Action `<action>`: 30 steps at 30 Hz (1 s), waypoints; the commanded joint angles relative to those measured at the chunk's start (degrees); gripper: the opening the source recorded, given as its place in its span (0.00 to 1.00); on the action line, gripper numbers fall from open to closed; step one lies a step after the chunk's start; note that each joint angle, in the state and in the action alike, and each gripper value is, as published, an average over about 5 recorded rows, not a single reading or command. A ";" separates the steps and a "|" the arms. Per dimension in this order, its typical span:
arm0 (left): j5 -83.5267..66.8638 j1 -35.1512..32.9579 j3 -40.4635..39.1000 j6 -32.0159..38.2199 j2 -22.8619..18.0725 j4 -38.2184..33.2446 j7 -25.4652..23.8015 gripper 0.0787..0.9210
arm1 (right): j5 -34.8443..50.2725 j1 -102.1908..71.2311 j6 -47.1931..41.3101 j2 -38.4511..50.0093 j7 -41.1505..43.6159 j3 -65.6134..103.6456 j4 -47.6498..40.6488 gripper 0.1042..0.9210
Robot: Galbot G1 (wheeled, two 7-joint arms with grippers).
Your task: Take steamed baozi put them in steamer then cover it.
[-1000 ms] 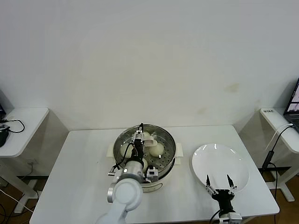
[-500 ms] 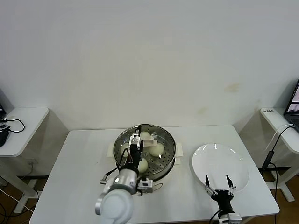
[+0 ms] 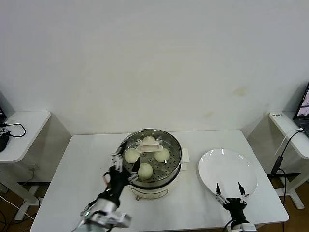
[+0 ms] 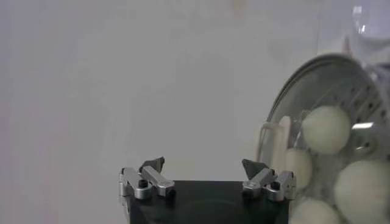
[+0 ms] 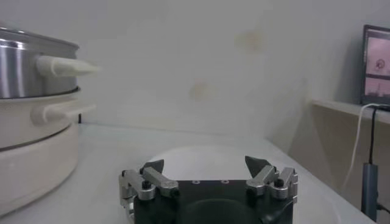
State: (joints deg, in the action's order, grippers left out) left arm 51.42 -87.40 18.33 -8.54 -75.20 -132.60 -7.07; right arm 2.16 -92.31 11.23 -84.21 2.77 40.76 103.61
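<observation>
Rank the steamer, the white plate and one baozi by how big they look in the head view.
1. The steamer with its pot base looks largest.
2. The white plate is slightly smaller across.
3. Each baozi is far smaller; all four look about alike.

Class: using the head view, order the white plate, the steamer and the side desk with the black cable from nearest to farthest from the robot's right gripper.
From the right gripper:
1. White plate, directly ahead of it on the table's right.
2. Steamer, mid-table, off to its left.
3. Side desk with the black cable, far left, beyond the table.
</observation>
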 commanded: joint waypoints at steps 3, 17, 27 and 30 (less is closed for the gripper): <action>-67.51 -20.72 20.44 13.16 0.14 1.25 14.99 0.88 | 2.04 -4.00 -1.47 5.25 0.97 -0.21 3.42 0.88; -66.93 -24.34 22.43 20.18 -0.83 9.06 16.42 0.88 | 7.16 -14.82 -5.43 9.50 5.24 -1.50 13.97 0.88; -66.24 -25.57 21.85 19.49 -1.18 8.33 17.18 0.88 | 8.35 -17.09 -9.38 9.98 6.14 -1.85 17.29 0.88; -66.46 -26.10 21.23 18.48 -1.36 7.94 17.50 0.88 | 8.78 -17.95 -11.76 10.27 5.39 -1.88 18.26 0.88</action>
State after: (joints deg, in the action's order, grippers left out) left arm -10.52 -111.18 38.97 9.45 -76.21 -125.08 9.03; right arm 9.16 -106.46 4.72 -75.09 8.21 39.11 117.44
